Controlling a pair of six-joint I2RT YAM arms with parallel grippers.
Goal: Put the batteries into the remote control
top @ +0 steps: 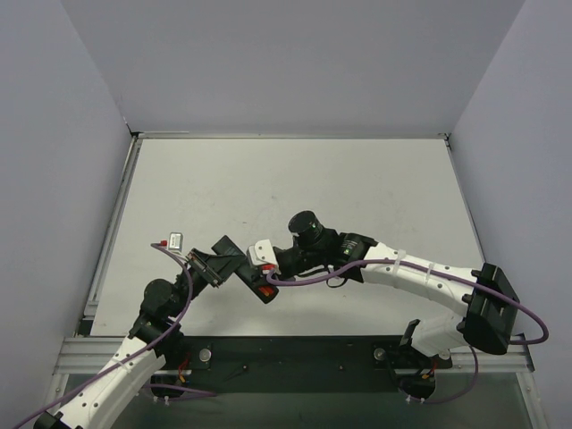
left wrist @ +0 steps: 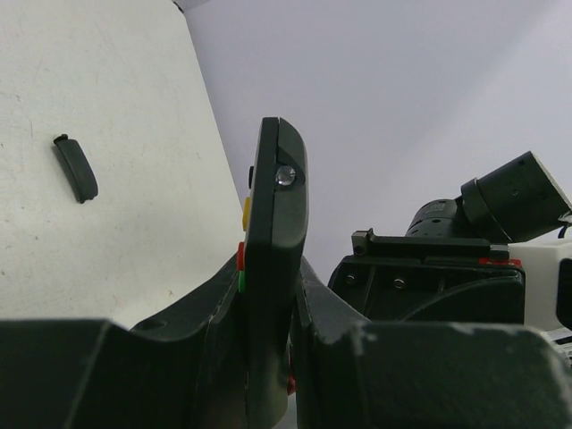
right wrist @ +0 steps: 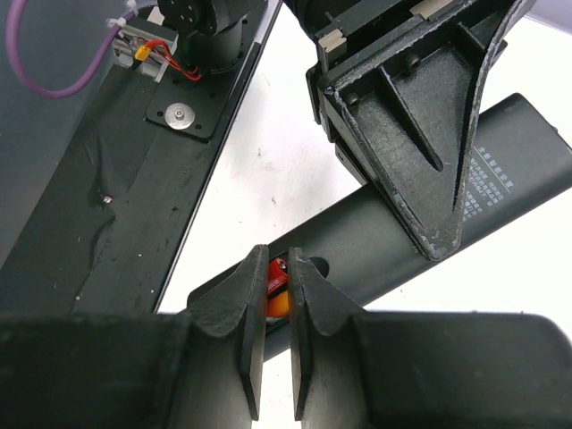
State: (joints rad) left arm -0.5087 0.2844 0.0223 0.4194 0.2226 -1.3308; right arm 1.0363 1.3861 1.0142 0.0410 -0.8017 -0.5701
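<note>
Red shows between the tips of the right claw (right wrist: 276, 259): a battery (right wrist: 279, 284) lies behind them, with the fingers drawn almost together in front of it. It sits in the open slot in the near end of the remote (right wrist: 375, 241). The remote is turned with its plain back towards the right wrist camera. The left claw (left wrist: 271, 277) is clamped on the remote's front and back faces and holds it up off the table (top: 313, 179), left of centre and towards the near edge.

As for progress, the cover (left wrist: 76, 168) is off and lies flat on the table, well apart from the remote, so the slot is open for loading. This battery looks to be in the slot, but I cannot tell whether it is seated. Another one is already inside. By my judgement, seating this one and closing the cover are both left to do.

The left arm reaches up from the near left with its wrist bent right. The right arm stretches in from the near right, low and long, its wrist pointing left so the two claws nearly meet.
</note>
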